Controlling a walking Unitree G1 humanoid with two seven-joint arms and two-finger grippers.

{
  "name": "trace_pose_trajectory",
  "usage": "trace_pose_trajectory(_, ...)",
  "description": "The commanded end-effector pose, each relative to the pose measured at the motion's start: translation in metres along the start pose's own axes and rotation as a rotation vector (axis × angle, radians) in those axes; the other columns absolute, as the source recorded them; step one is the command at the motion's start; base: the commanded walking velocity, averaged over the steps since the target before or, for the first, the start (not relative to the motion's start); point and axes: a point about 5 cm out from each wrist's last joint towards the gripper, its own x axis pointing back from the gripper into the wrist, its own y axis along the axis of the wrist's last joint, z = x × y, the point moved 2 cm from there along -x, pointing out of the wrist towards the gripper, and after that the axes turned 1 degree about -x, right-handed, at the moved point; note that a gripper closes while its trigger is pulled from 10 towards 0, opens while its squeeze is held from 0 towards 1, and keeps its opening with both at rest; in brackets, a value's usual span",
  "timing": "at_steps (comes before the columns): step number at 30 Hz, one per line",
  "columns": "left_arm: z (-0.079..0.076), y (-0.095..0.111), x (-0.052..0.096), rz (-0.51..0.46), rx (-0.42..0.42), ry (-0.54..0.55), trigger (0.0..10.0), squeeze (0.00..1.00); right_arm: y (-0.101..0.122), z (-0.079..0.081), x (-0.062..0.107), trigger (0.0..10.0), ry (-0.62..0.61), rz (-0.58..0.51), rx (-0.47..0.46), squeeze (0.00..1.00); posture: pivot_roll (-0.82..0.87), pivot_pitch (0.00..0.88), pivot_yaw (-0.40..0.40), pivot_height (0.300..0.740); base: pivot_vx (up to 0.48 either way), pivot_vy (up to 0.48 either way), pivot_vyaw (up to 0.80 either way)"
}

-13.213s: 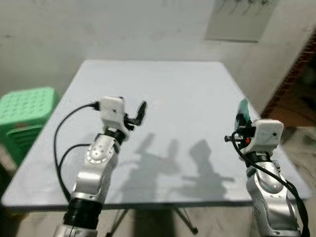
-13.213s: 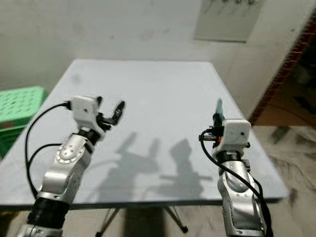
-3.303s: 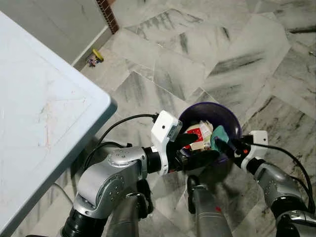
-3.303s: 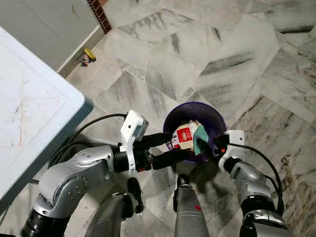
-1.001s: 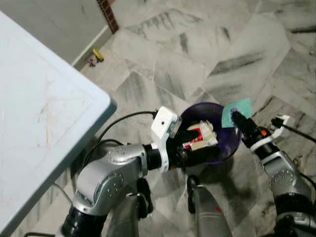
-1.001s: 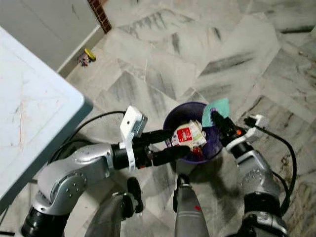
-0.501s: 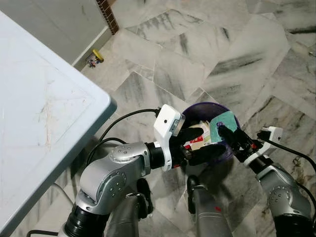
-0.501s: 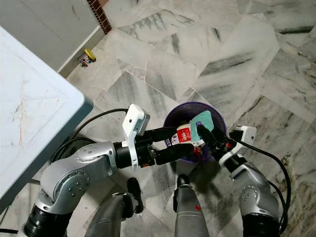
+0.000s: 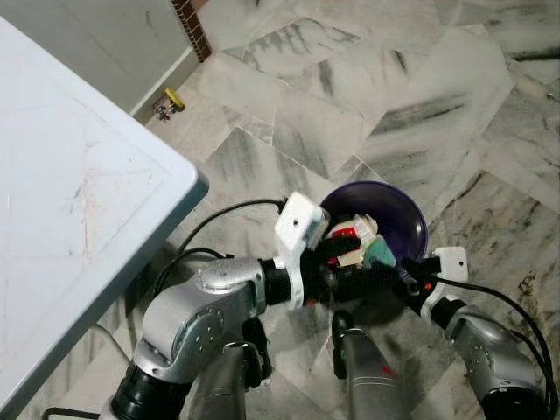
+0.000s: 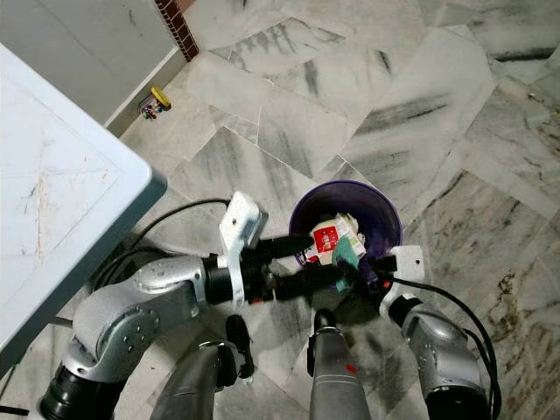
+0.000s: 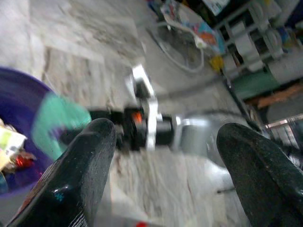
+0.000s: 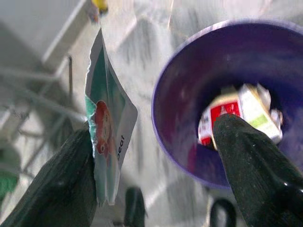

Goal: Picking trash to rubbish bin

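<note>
A purple rubbish bin (image 9: 411, 210) stands on the marble floor just ahead of my legs, with a red-and-white carton (image 9: 346, 234) and other wrappers inside. My right gripper (image 9: 398, 273) hovers at the bin's near rim. In the right wrist view its fingers stand open, and a teal packet (image 12: 106, 127) leans against one finger (image 12: 52, 189) only, beside the bin (image 12: 180, 80). The packet (image 9: 378, 254) hangs over the near rim. My left gripper (image 9: 354, 262) reaches in from the left at the same rim, open, nothing between its fingers.
A white table (image 9: 87, 201) fills the left side, its corner close to my left arm. A small yellow object (image 9: 166, 103) lies on the floor by the wall. My own legs (image 9: 367, 376) stand right below the bin. Open marble floor lies beyond and to the right.
My right gripper has dropped from over the table to the bin's near rim, the teal packet coming down with it. The left arm has come down and turned too.
</note>
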Motion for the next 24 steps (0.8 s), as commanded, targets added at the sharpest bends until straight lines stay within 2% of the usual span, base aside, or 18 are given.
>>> trace_pose_trajectory(1, -0.011, -0.011, -0.001, 0.034, -0.015, -0.052, 10.0, 0.00, 0.001, -0.001, 0.007, 10.0, 0.003, -0.041, -0.046, 0.00, -0.12, 0.566, 0.137, 0.740, 0.000, 0.000, 0.00)
trace_pose_trajectory(2, -0.011, -0.011, -0.001, 0.034, -0.015, -0.052, 10.0, 0.00, 0.001, -0.001, 0.007, 10.0, 0.003, -0.041, -0.046, 0.00, -0.12, 0.566, 0.137, 0.740, 0.000, 0.000, 0.00)
trace_pose_trajectory(4, -0.017, -0.017, -0.004, 0.058, -0.044, -0.091, 10.0, 0.00, 0.024, 0.005, 0.011, 10.0, 0.057, -0.122, -0.058, 0.00, -0.12, 0.568, 0.138, 0.740, 0.000, 0.000, 0.00)
trace_pose_trajectory(6, -0.018, -0.015, -0.007, 0.050, -0.047, -0.104, 10.0, 0.00, 0.033, 0.010, 0.013, 10.0, 0.095, -0.147, -0.073, 0.00, -0.13, 0.570, 0.138, 0.740, 0.000, 0.000, 0.00)
trace_pose_trajectory(9, -0.019, -0.013, -0.009, 0.047, -0.048, -0.110, 10.0, 0.00, 0.037, 0.015, 0.015, 10.0, 0.139, -0.156, -0.087, 0.00, -0.13, 0.569, 0.141, 0.740, 0.000, 0.000, 0.00)
trace_pose_trajectory(11, -0.020, -0.009, -0.013, 0.038, -0.056, -0.127, 10.0, 0.00, 0.047, 0.029, 0.016, 10.0, 0.231, -0.175, -0.108, 0.00, -0.13, 0.572, 0.145, 0.740, 0.000, 0.000, 0.00)
trace_pose_trajectory(15, -0.018, -0.010, -0.017, 0.036, -0.069, -0.121, 10.0, 0.00, 0.054, 0.038, 0.017, 10.0, 0.280, -0.184, -0.118, 0.00, -0.13, 0.575, 0.147, 0.740, 0.000, 0.000, 0.00)
trace_pose_trajectory(16, -0.017, -0.010, -0.019, 0.033, -0.076, -0.118, 10.0, 0.00, 0.061, 0.048, 0.018, 10.0, 0.326, -0.191, -0.134, 0.00, -0.13, 0.579, 0.147, 0.740, 0.000, 0.000, 0.00)
trace_pose_trajectory(24, -0.016, -0.009, -0.023, 0.019, -0.077, -0.109, 10.0, 0.00, 0.070, 0.066, 0.024, 10.0, 0.416, -0.187, -0.124, 0.00, -0.14, 0.583, 0.145, 0.740, 0.000, 0.000, 0.00)
